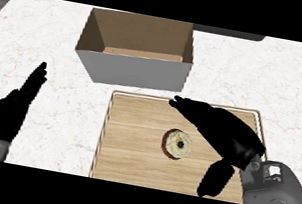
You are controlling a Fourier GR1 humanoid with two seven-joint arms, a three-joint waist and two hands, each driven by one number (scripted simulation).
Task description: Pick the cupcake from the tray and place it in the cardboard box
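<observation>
item 1, lower left: my black left hand [14, 108], fingers straight and together, held above the white marbled counter [277, 80].
item 2, upper centre: open brown cardboard box with grey outer walls [131, 70], just above the tray.
item 3, centre: small round cupcake with pale frosting [177, 144], sitting mid-tray on the flat wooden tray with a raised rim [132, 141], untouched.
item 4, right: my black right hand [224, 129], fingers extended and together, thumb hanging apart, holding nothing, beside the cupcake.
risk, my judgement: closing from this side could nudge the cupcake along the tray or tip it; lifting low could clip the box's near wall.
</observation>
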